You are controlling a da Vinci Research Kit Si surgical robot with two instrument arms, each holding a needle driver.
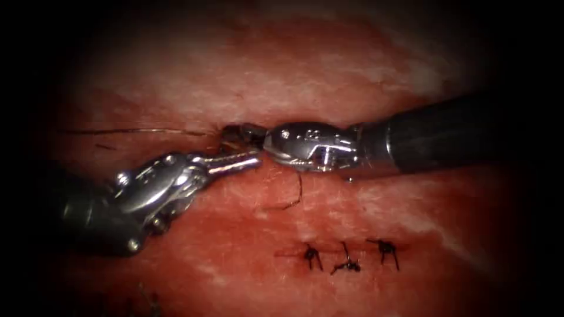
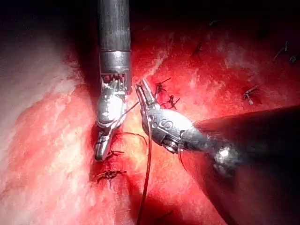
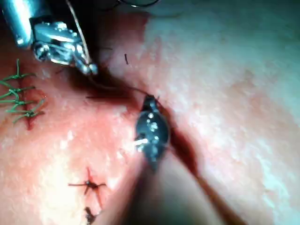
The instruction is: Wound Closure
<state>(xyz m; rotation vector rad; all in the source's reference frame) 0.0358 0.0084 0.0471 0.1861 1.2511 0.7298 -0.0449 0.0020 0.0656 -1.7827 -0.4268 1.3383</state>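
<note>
Stitching at the cut (image 3: 183, 146) seems underway: left hand (image 1: 257, 158) is closed on the thread, right hand's (image 1: 232, 134) state I cannot tell, next calling for a sure needle grip.

The tissue (image 1: 247, 76) is red, wet pork w/ a dark cut (image 1: 232, 134) across the middle. A thin dark thread (image 1: 135, 130) lies flat to the left of the cut, & another bit curls on the tissue just below it. Needle: can't tell where.
</note>
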